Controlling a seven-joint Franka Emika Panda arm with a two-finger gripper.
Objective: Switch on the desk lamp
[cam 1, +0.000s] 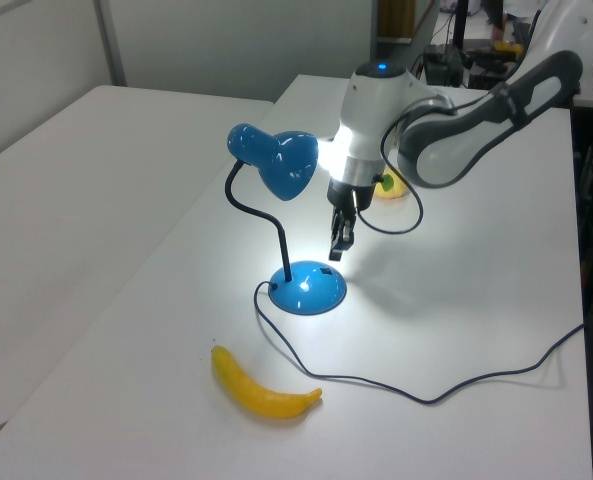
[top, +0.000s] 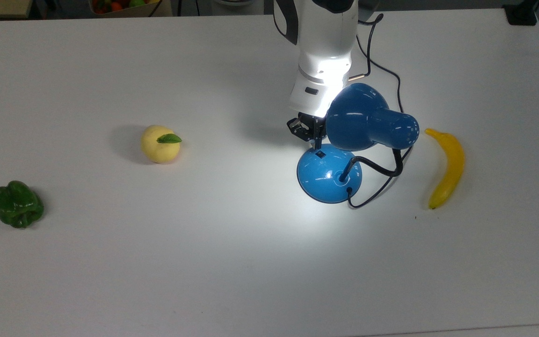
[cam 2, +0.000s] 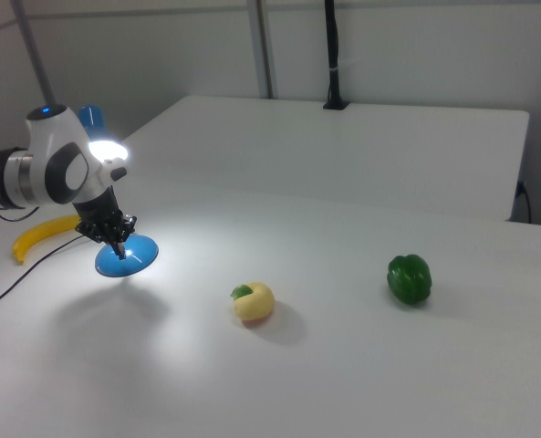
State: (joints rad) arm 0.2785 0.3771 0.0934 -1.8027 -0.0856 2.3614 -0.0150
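The desk lamp stands lit on the white table; its blue domed base (top: 328, 180) sits in a bright pool of light. The bell shade (top: 358, 117) hangs over the base's far edge on a black bendy neck (cam 1: 261, 215). A small black switch (top: 318, 153) shows on the base's far side. My gripper (top: 314, 136) hangs just above that switch, fingers shut with nothing between them and clear of the base. In the left view the gripper (cam 1: 338, 238) points down above the base (cam 1: 309, 290). The right view shows the gripper (cam 2: 117, 239) over the base (cam 2: 129, 258).
A banana (top: 447, 168) lies at the top view's right of the lamp. The lamp's black cord (cam 1: 426, 395) loops across the table. A yellow fruit with a green leaf (top: 159, 144) and a green pepper (top: 18, 204) lie toward the top view's left.
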